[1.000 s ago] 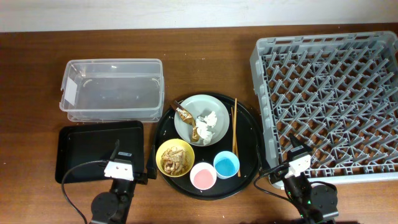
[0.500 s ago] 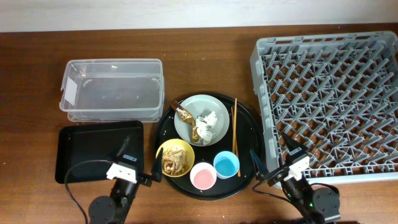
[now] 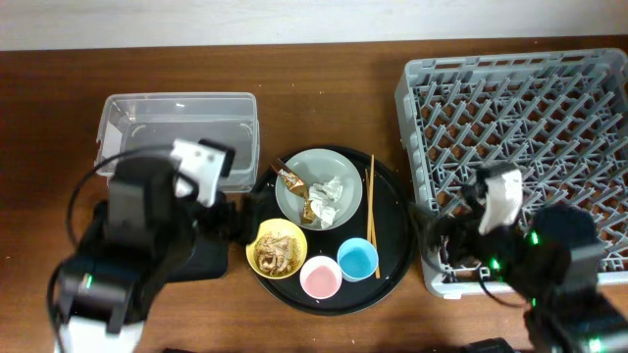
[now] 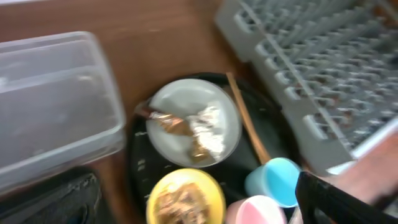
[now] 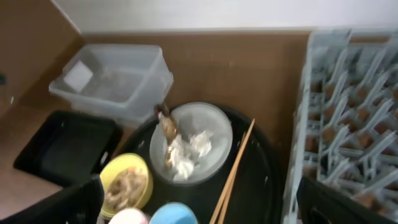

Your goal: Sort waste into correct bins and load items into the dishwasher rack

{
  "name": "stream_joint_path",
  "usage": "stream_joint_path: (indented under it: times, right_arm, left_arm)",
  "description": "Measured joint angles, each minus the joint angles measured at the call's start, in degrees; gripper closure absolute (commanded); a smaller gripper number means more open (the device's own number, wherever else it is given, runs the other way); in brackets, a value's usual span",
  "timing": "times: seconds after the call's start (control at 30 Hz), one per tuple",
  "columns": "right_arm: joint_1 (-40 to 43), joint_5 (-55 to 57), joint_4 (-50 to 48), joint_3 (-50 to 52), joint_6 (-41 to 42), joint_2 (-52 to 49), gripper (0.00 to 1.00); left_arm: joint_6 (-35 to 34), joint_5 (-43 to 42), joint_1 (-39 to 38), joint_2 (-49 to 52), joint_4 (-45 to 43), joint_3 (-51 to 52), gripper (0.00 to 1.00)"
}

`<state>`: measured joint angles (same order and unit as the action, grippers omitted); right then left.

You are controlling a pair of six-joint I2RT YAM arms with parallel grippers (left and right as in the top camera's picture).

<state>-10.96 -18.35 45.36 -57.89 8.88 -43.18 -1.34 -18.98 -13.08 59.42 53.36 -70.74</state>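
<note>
End effector state: left end effector (image 4: 199, 214) and right end effector (image 5: 199, 208) are held spread, empty, above the table (image 3: 324, 108). Crumpled tissue (image 3: 329, 192) and glossy wrapper (image 3: 289, 179) lie on the smooth plate (image 3: 324, 164), crumbly scraps (image 3: 278, 253) in the yellow bowl (image 3: 253, 245); the latticed rack (image 3: 520, 147) is unloaded, so sorting is judged not begun.

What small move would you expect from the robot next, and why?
Probably lowering the open, empty left gripper toward the pink cup. It stands on the round black tray, on the side nearest the robot, and could go straight in. The plate holds tissue and a wrapper, and the yellow bowl holds food scraps, so those need emptying first.
</note>
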Motion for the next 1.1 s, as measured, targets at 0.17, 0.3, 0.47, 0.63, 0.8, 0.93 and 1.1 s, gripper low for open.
stream_joint_path:
  times: [0.17,0.3,0.47,0.63,0.8,0.93,1.1]
  right_arm:
    - [0.0,-0.5,4.0,-3.5,1.5,-8.0,0.02]
    - [0.0,3.8,7.7,-3.8,6.4,-11.0,0.02]
    - [0.0,4.6,10.2,-3.8,7.6,-12.7,0.02]
    - [0.0,4.8,10.2,-3.9,7.6,-12.7,0.02]
    - [0.0,4.8,10.2,-3.9,7.7,-12.7,0.02]
    - [0.0,4.8,10.6,-4.0,7.6,-12.7,0.08]
    - [0.0,-1.4,9.7,-4.0,6.7,-12.8,0.27]
  left_arm:
    - [-1.4,-13.1,-1.3,12.7,7.5,-1.2,0.01]
    - [-3.9,-8.9,-12.7,22.4,15.9,-0.4,0.31]
    - [-15.2,10.8,-29.4,27.4,12.9,5.2,0.43]
    - [-20.2,18.7,-33.5,27.4,2.8,12.6,0.72]
    - [-21.4,18.8,-33.5,27.4,0.9,13.7,0.99]
    - [-21.9,18.4,-31.3,27.1,12.3,6.8,0.99]
    - [-17.5,6.6,-16.8,22.6,12.7,-6.5,0.99]
